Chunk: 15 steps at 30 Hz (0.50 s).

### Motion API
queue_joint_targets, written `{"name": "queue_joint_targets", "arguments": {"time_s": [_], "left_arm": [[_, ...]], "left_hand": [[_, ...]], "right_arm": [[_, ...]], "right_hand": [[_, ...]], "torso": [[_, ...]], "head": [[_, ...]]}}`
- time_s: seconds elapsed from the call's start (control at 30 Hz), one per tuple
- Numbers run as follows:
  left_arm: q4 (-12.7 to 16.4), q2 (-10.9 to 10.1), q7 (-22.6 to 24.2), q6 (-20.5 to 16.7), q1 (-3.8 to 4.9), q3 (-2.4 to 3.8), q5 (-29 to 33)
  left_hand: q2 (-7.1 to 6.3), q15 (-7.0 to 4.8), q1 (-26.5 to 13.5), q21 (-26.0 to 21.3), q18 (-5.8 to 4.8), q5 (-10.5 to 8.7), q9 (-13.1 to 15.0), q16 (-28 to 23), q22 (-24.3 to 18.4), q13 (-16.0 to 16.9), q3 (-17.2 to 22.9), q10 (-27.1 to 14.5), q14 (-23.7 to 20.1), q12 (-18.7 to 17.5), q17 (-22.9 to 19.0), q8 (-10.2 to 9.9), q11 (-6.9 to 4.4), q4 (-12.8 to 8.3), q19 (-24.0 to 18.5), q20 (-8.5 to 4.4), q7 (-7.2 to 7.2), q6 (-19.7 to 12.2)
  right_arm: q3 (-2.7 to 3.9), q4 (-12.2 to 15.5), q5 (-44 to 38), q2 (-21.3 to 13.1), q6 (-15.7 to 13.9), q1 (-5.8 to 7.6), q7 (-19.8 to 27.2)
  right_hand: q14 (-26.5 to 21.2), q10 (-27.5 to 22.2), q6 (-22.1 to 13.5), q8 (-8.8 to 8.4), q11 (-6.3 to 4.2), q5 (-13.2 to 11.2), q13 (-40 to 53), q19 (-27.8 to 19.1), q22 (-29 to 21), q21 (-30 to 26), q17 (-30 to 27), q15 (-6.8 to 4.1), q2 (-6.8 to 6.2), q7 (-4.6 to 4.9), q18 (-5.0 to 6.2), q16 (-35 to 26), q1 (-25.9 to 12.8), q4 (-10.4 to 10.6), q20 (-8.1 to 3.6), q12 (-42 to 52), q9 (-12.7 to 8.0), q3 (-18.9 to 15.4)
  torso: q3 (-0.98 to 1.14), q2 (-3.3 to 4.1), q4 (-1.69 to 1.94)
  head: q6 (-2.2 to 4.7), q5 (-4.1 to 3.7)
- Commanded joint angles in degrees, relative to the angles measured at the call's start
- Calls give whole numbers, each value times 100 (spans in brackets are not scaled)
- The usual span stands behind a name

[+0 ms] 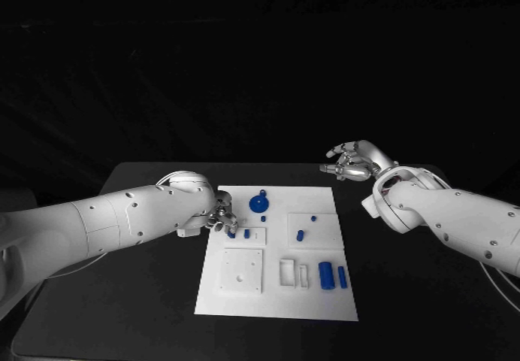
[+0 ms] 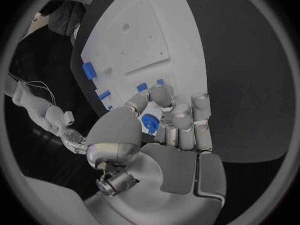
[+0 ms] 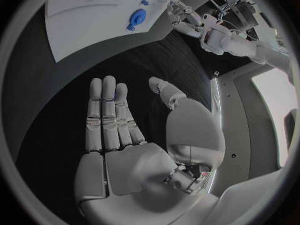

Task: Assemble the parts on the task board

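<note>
Nearest, the white task board [image 1: 244, 297] is seen, its left edge met by the left hand [image 1: 220, 218], whose curled fingers [image 2: 181, 116] are closed around a small blue part [image 2: 149, 122]. Beyond its right corner, the right hand [image 1: 352, 162] is held with fingers half curled, holding nothing.

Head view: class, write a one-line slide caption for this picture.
Left hand reaches onto the white task board beside small blue parts; right hand hovers half open off the board.
</note>
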Motion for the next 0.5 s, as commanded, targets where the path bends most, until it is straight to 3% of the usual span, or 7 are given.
{"name": "queue_joint_targets", "arguments": {"time_s": [0.03,0.1,0.17,0.27,0.43,0.5], "left_arm": [[13,27,97,36,-26,-14,9],[17,27,102,34,-26,-14,21],[24,27,119,22,-26,-14,25],[27,28,124,12,-26,-14,35],[25,30,127,-17,-26,-14,35],[26,29,125,-45,-26,-14,35]], "left_hand": [[-3,-93,-88,-8,-60,-83,17,6,-9,-22,161,14,32,38,7,-16,-5,-140,47,-661,-299,347],[-12,-91,-120,-16,-62,-181,29,1,-12,-47,156,13,33,49,5,-39,-3,-130,55,-661,-297,354],[-35,-88,-162,-29,-61,-436,43,-4,-18,-87,154,13,38,68,4,-81,-1,-111,68,-663,-297,369],[-90,-83,-207,-39,-63,-520,37,-13,-21,-112,147,10,37,79,1,-125,6,-87,73,-662,-289,362],[-244,-75,-303,-62,-59,-1105,-18,-35,-27,-176,136,4,45,118,-8,-244,14,21,94,-669,-283,409],[-265,-77,-303,-67,-56,-1165,-23,-37,-27,-189,145,1,47,125,-9,-262,13,37,95,-671,-282,420]], "right_arm": [[1,12,-11,-1,48,-3,57],[1,13,-11,-5,45,-3,57],[1,13,-11,-5,45,-3,56],[1,17,-11,-6,45,-3,56],[1,23,-11,-11,43,-3,56],[1,23,-11,-12,43,-3,55]], "right_hand": [[32,-147,43,23,-29,30,-8,3,8,-30,8,-4,43,14,47,-27,-27,-6,-1,26,-9,-24],[32,-147,43,23,-29,30,-9,3,8,-31,9,-4,43,14,47,-28,-26,-6,-1,26,-9,-24],[32,-148,43,23,-29,30,-10,3,8,-31,10,-4,43,14,47,-29,-26,-6,-1,26,-9,-24],[32,-148,42,23,-29,30,-11,3,8,-32,11,-4,43,14,47,-30,-26,-6,-1,26,-9,-23],[32,-149,42,23,-29,30,-12,3,9,-33,12,-4,43,14,47,-32,-26,-6,-1,27,-10,-23],[32,-149,42,24,-29,30,-12,3,9,-33,13,-4,42,14,47,-33,-26,-6,-1,27,-10,-23]], "torso": [[0,-2,5],[-1,-2,6],[0,-2,6],[2,-3,6],[2,-1,4],[3,0,4]], "head": [[-4,-4],[-5,-5],[-5,-5],[-10,-3],[-13,-5],[-10,-3]]}}
